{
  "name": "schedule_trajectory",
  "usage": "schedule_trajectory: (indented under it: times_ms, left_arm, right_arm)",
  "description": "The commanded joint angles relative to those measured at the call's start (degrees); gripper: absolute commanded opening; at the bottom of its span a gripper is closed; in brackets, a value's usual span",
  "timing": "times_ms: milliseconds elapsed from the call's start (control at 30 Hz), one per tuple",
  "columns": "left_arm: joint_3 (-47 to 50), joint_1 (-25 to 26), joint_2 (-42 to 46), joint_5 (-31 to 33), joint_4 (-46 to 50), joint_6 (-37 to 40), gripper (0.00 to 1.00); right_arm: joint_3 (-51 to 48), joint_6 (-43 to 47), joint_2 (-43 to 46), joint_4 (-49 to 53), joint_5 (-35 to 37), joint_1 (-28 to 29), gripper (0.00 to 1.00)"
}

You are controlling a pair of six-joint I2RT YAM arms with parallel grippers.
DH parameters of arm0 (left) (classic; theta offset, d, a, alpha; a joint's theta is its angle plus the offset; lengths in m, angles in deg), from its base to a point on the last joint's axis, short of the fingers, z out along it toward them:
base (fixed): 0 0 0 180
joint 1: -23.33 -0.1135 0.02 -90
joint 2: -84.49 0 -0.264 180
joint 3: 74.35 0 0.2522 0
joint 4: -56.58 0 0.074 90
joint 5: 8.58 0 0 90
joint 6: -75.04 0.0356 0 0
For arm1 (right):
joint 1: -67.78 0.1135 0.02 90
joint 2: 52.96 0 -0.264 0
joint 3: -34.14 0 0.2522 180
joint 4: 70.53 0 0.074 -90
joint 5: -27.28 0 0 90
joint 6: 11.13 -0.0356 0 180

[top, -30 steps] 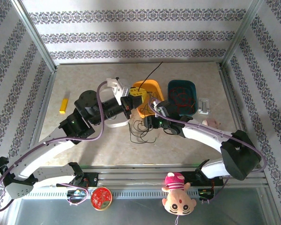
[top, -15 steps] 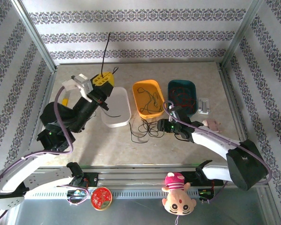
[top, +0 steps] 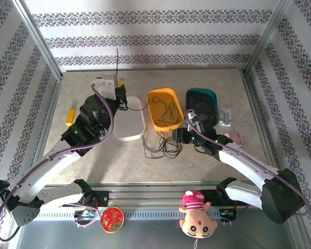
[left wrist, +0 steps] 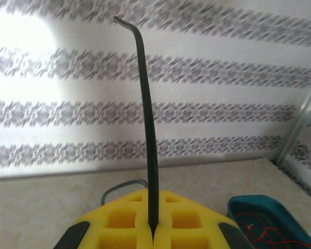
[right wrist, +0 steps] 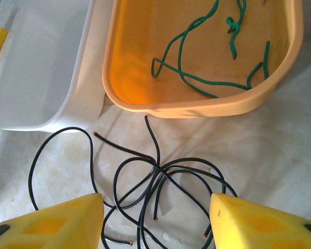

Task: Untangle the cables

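Left fingers [left wrist: 122, 224] clamp a stiff, upright black cable [left wrist: 147, 129] by the smooth white tray's [top: 128, 128] far rim. Right fingers [right wrist: 52, 223] gape over glossy black cables [right wrist: 160, 176] looped on open counter [right wrist: 280, 155].

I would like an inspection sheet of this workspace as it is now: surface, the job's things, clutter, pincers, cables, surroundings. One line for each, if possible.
Surface: beige table, no spill seen.
Job's things: black tangle loose on the table before the orange tray; green cable inside that tray; red cables in the teal tray.
Clutter: white tray; yellow block at the left; plush toy at the near rail.
Pincers: left pincer shut on one black cable, which stands upright; right pincer open above the black tangle.
Cables: purple-grey arm cables along both arms.
Surroundings: patterned walls, metal frame.
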Motion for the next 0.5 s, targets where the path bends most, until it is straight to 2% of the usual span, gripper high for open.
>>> schedule_trajectory:
  times_ms: [0, 67, 233, 467]
  left_arm:
    - [4.3, -4.4, -1.5, -4.9, 5.9, -10.2, 0.00]
    - [5.6, -6.0, -4.0, -8.0, 8.0, -12.6, 0.00]
    - [8.5, -6.2, -11.1, -13.1, 10.2, -13.1, 0.00]
    - [13.2, -6.2, -15.8, -14.2, 7.5, -16.9, 0.01]
  right_arm:
    - [1.0, 1.5, 0.9, 2.3, 1.7, -0.1, 0.56]
    - [0.8, 1.3, 0.9, 2.2, 1.9, -0.2, 0.56]
    - [1.2, 1.4, 0.2, 2.4, 1.9, -0.2, 0.56]
    - [2.2, 1.9, -1.5, 3.4, 1.7, -0.1, 0.56]
